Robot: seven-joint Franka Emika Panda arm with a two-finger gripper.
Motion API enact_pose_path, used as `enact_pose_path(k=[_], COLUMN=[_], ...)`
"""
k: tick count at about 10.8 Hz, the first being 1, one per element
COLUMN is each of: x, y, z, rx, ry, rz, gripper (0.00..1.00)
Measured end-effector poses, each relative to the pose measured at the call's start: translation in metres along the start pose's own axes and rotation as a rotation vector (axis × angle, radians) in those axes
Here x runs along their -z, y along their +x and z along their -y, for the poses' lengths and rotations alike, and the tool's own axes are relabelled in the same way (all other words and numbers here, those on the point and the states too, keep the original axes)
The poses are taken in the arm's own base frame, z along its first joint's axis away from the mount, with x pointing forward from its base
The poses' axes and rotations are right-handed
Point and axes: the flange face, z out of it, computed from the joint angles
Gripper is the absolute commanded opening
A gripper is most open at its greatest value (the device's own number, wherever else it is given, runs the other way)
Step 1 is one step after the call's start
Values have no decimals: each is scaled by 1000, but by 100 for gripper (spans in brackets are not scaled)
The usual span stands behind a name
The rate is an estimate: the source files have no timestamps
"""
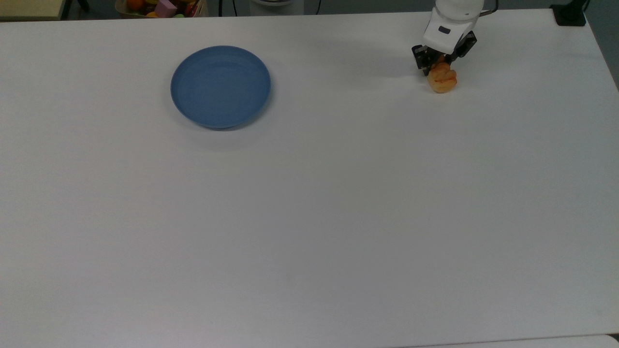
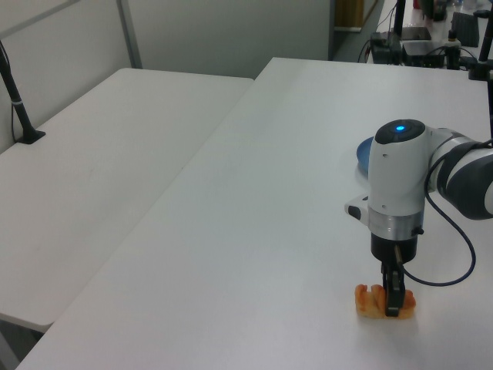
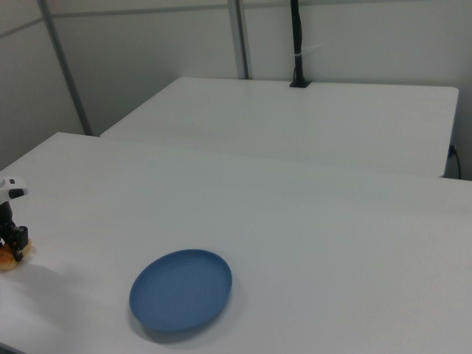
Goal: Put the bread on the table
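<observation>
The bread point(image 1: 442, 80), a small golden-orange loaf, rests on the white table point(image 1: 309, 203) at the top view's upper right. My gripper point(image 1: 436, 66) stands straight down over it, fingers opening around the bread's middle. In the left view the bread point(image 2: 370, 301) lies on the tabletop with a black finger point(image 2: 391, 296) across its front and both ends showing. In the right view the bread point(image 3: 9, 257) sits at the far left edge, under the gripper point(image 3: 12, 240).
A round blue plate point(image 1: 220, 86) lies bare at the top view's upper left, far from the bread. A box of coloured toys point(image 1: 162, 7) stands beyond the table's far edge. A second white table point(image 2: 92, 177) adjoins on the left view's left.
</observation>
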Motion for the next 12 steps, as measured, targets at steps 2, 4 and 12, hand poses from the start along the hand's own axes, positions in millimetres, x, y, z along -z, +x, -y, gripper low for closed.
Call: enact_pose_path(k=[2,4,12], x=[1,9,205], y=[1,6,23], z=[0,0,-107], rx=[-8,-23,-244], ry=[1,4,-88], rz=[-2,-11,-60], gripper=[100,100,100])
